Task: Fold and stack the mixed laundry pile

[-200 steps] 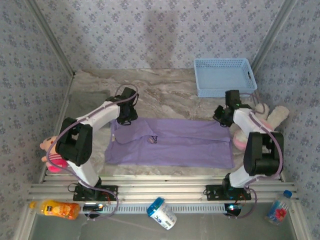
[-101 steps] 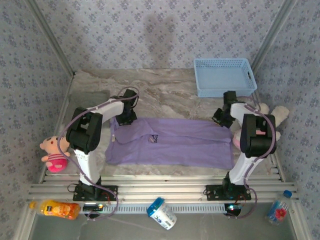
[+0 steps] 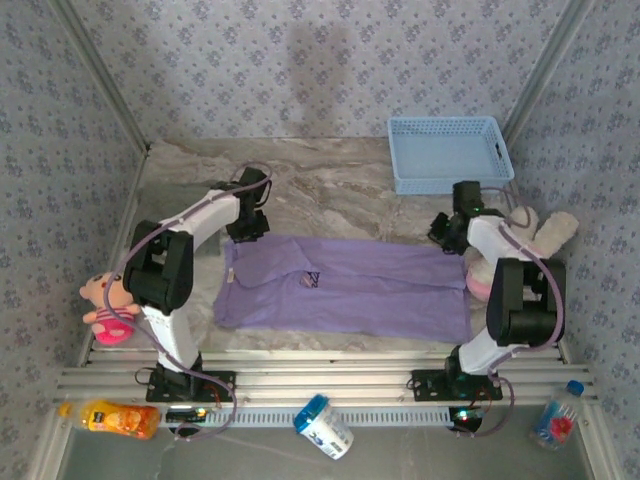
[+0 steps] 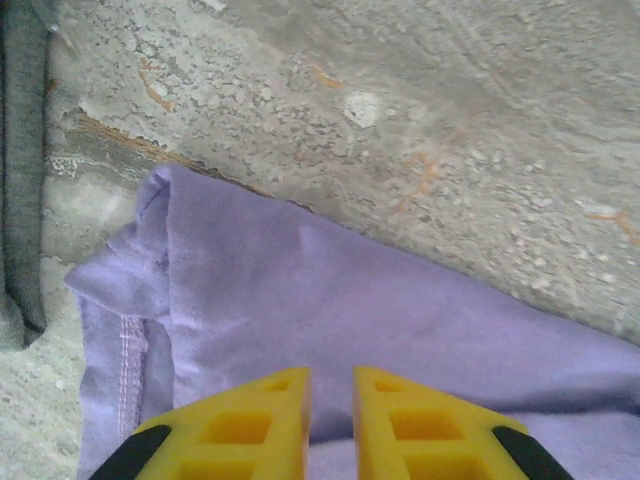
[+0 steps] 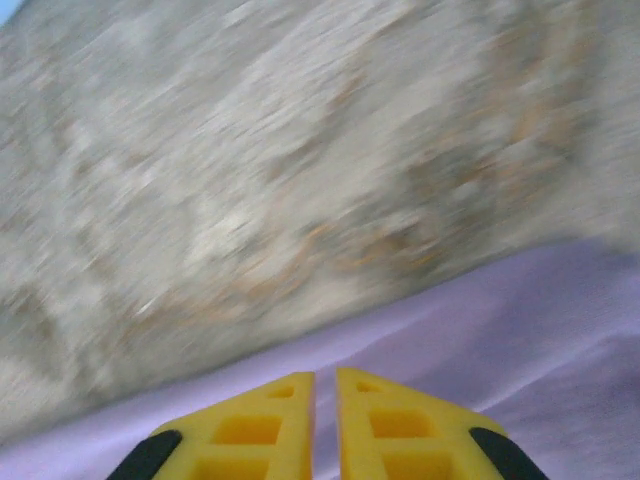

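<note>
White arms (image 3: 205,213), black joints (image 3: 160,272), yellow lattice fingers (image 4: 250,425).

one lavender t-shirt (image 3: 345,290), one gray garment (image 4: 22,150), one blue basket (image 3: 447,152), two plush toys (image 3: 105,305) (image 3: 545,232), two bottles (image 3: 112,418) (image 3: 556,415)

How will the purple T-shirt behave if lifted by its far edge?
The purple T-shirt lies flat with soft creases and a folded-over sleeve, so it will probably droop limply. It looks thin, likely light. On the stone-look table it may drag along.
</note>
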Motion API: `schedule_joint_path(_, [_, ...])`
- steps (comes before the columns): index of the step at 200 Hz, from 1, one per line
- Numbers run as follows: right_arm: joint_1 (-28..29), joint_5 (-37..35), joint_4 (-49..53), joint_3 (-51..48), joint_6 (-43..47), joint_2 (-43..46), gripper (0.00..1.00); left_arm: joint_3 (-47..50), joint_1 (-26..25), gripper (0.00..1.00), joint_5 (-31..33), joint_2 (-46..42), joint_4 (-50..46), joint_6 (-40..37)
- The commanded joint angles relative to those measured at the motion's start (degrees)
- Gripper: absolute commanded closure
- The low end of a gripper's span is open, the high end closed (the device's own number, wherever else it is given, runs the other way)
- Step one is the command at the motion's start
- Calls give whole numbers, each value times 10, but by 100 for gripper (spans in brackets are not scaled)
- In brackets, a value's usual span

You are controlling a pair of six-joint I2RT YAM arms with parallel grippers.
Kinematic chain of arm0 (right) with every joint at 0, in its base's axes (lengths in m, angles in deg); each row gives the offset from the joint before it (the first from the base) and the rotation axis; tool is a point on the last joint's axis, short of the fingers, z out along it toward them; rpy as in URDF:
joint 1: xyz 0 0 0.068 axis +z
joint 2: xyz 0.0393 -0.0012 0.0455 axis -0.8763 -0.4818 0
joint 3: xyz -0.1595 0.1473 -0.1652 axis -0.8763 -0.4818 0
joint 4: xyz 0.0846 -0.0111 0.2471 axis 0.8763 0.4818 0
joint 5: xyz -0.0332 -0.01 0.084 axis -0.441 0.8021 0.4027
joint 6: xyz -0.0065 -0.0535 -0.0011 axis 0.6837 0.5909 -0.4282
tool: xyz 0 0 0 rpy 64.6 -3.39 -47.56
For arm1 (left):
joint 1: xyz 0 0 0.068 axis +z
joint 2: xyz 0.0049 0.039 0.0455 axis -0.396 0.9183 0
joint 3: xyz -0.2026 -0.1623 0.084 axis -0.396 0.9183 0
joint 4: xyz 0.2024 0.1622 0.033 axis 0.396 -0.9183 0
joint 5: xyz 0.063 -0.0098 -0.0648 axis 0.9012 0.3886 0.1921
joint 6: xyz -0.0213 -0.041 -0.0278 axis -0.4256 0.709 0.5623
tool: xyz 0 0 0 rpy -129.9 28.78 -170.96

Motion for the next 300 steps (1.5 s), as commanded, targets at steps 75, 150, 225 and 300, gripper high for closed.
schedule_joint_path(75, [122, 70, -11, 28, -19, -140, 70, 19, -10, 79, -35, 57, 8, 42])
schedule_joint_path(150, [116, 53, 5, 134, -15, -235, 68, -80, 18, 77, 30, 163, -28, -10])
schedule_joint_path(225, [93, 120, 12, 151, 36, -183, 49, -236, 31, 56, 24, 167, -97, -53])
schedule_joint_path(300, [77, 130, 64, 98, 73, -64, 41, -259, -39, 44, -63, 130, -64, -23])
